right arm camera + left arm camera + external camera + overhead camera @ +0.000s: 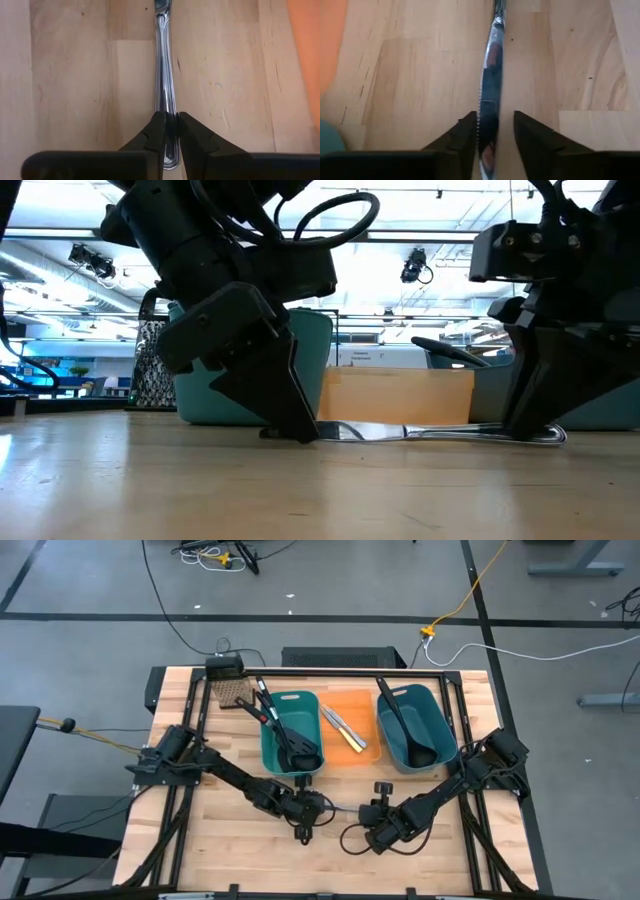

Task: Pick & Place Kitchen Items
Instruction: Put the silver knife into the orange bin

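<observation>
**Silver knife on pale wood, an end effector at each end**

Pale butcher-block planks make up the bench (200,850), framed by dark rails along its sides. It stands on a grey floor crossed by loose cables, and the low view looks past it into a bright hall with ceiling lights and shelving.

A slim silver table knife (440,433) lies flat on the front half of the bench, between the two arms. The left end effector (495,137) straddles its serrated blade end, fingers spread a little with a gap showing on one side of the blade. The right end effector (169,131) is down on the handle end, its fingers pressed against both sides of the handle, pinching it. In the low view both sets of fingers reach the wood and the knife rests on the surface between them.

Behind the knife, three bins sit in a row near the back edge: a teal bin (292,730) holding black utensils (285,735), an orange bin (347,730) holding knives, one with a yellow handle (350,738), and a second teal bin (415,725) with a black ladle (405,725).

Bare wood lies open in front of the arms and at the left and right sides of the bench.
</observation>
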You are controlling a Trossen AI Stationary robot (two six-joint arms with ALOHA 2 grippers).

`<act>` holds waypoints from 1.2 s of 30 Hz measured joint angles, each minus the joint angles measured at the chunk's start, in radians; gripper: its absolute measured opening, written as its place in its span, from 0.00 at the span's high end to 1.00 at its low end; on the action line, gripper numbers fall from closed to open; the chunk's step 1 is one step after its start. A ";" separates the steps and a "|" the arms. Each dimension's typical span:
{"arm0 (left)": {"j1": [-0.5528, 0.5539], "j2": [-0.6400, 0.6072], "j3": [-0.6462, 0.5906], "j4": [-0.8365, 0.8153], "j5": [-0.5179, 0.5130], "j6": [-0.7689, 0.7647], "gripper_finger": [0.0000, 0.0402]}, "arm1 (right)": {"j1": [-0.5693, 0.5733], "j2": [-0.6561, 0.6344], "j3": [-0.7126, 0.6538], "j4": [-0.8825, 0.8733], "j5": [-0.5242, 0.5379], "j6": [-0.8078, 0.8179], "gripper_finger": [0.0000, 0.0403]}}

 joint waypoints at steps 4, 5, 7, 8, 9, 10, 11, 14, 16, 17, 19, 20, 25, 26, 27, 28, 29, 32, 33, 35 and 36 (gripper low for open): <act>0.000 0.000 0.000 -0.004 -0.002 0.013 0.82 | 0.000 0.000 0.000 0.015 -0.003 0.000 0.87; 0.000 -0.001 0.000 -0.006 -0.002 0.018 0.86 | 0.001 0.000 0.000 0.017 -0.004 -0.001 0.86; 0.000 -0.001 0.000 -0.011 0.002 0.026 0.94 | 0.000 0.002 0.000 0.025 -0.046 0.002 0.85; 0.000 0.001 -0.001 -0.005 -0.007 0.031 0.97 | 0.001 0.004 0.000 0.027 -0.040 0.002 0.85; 0.000 0.001 0.000 -0.010 -0.005 0.035 0.98 | 0.003 0.004 -0.001 0.026 -0.031 0.002 0.85; 0.000 0.001 -0.001 -0.010 -0.002 0.036 0.98 | 0.002 0.004 -0.001 0.026 -0.033 0.003 0.85; 0.000 0.001 -0.001 -0.010 -0.002 0.035 0.97 | 0.000 0.004 -0.001 0.026 -0.038 0.002 0.85; -0.003 0.001 0.000 -0.011 -0.005 0.027 0.97 | -0.002 0.000 0.003 0.024 -0.043 0.002 0.84; -0.009 0.001 -0.001 -0.012 -0.009 0.026 0.98 | -0.011 -0.007 0.013 0.011 -0.079 0.002 0.82; -0.012 0.001 -0.001 -0.013 -0.011 0.025 0.98 | -0.018 -0.011 0.022 -0.001 -0.100 0.002 0.80; -0.013 0.001 -0.001 -0.012 -0.016 0.025 0.98 | -0.033 -0.017 0.040 -0.024 -0.137 0.001 0.77; -0.014 0.001 -0.001 -0.012 -0.016 0.023 0.98 | -0.044 -0.018 0.051 -0.041 -0.163 0.001 0.75; -0.018 0.001 -0.001 -0.012 -0.017 0.024 0.99 | -0.099 -0.019 0.079 -0.073 -0.301 -0.038 0.71; -0.019 0.001 -0.001 -0.012 -0.017 0.024 0.99 | -0.109 -0.020 0.080 -0.074 -0.320 -0.046 0.72; -0.019 0.001 -0.001 -0.012 -0.017 0.024 0.99 | -0.118 -0.020 0.080 -0.075 -0.334 -0.054 0.73; -0.019 0.001 -0.001 -0.012 -0.016 0.023 0.98 | -0.126 -0.020 0.080 -0.075 -0.348 -0.068 0.75; -0.019 0.001 -0.001 -0.013 -0.016 0.023 0.98 | -0.133 -0.021 0.081 -0.076 -0.362 -0.077 0.77; -0.019 0.001 -0.001 -0.013 -0.015 0.024 0.98 | -0.149 -0.022 0.081 -0.077 -0.374 -0.101 0.83; -0.019 0.001 -0.001 -0.013 -0.015 0.024 0.98 | -0.154 -0.022 0.081 -0.077 -0.374 -0.107 0.86; -0.019 0.000 -0.001 -0.011 -0.009 0.023 0.99 | -0.159 -0.022 0.082 -0.078 -0.374 -0.110 0.90; -0.019 0.000 -0.001 -0.011 -0.007 0.021 0.99 | -0.160 -0.023 0.082 -0.078 -0.372 -0.114 0.92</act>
